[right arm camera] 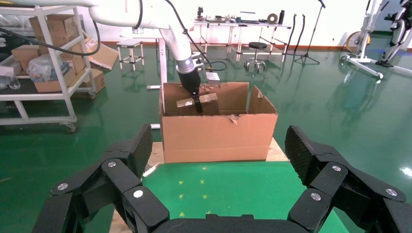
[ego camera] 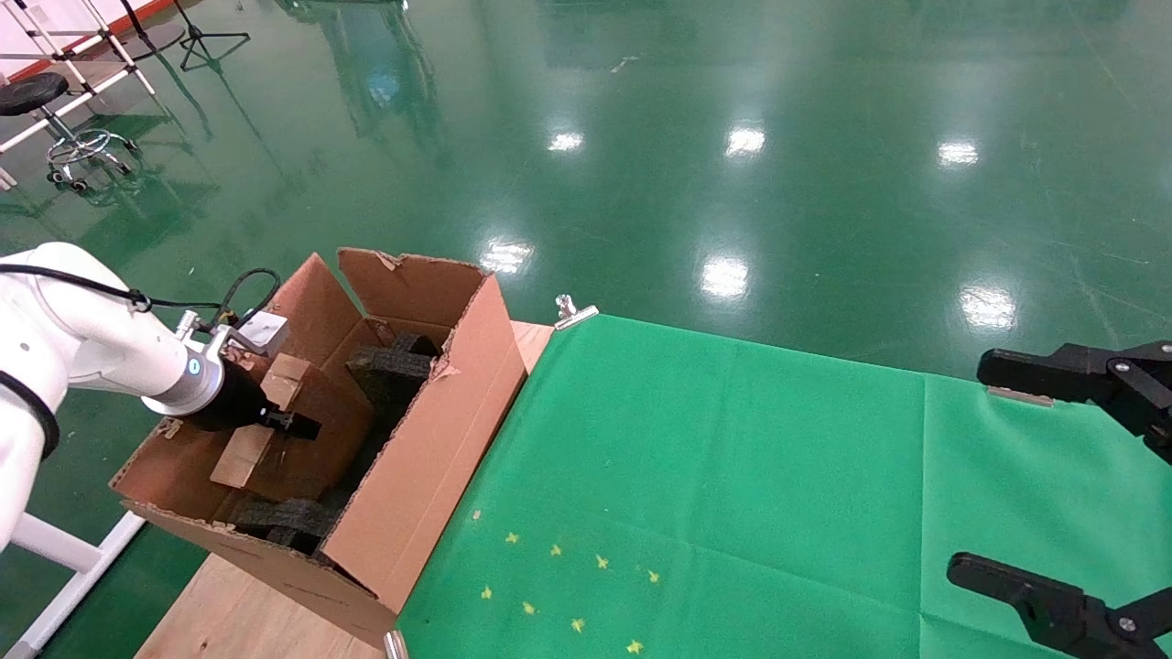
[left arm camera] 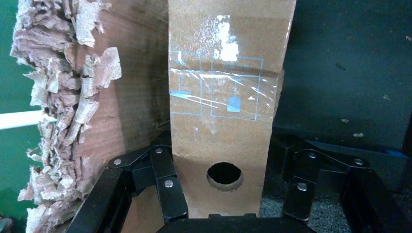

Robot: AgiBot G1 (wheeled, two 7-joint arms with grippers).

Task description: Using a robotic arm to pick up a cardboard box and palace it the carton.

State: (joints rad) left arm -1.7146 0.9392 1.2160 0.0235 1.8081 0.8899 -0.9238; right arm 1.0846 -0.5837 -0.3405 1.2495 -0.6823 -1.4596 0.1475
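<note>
This is a robotics lab or test hall. A glossy green epoxy floor (ego camera: 732,137) mirrors rows of ceiling lights. Beyond the right tool (right arm camera: 218,160), white tube-frame shelving (right arm camera: 43,63) holds cardboard boxes, rolling stools (right arm camera: 257,48) stand about, and a long workbench (right arm camera: 238,22) against the far wall carries tape rolls and gear. The counter (ego camera: 275,613) under the tool wears a clipped-on green cloth (ego camera: 732,476) marked with yellow stars.

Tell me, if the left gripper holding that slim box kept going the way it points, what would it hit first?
Probably the black foam inside the carton; the left gripper points there with the cardboard box, though depth is unclear.
</note>
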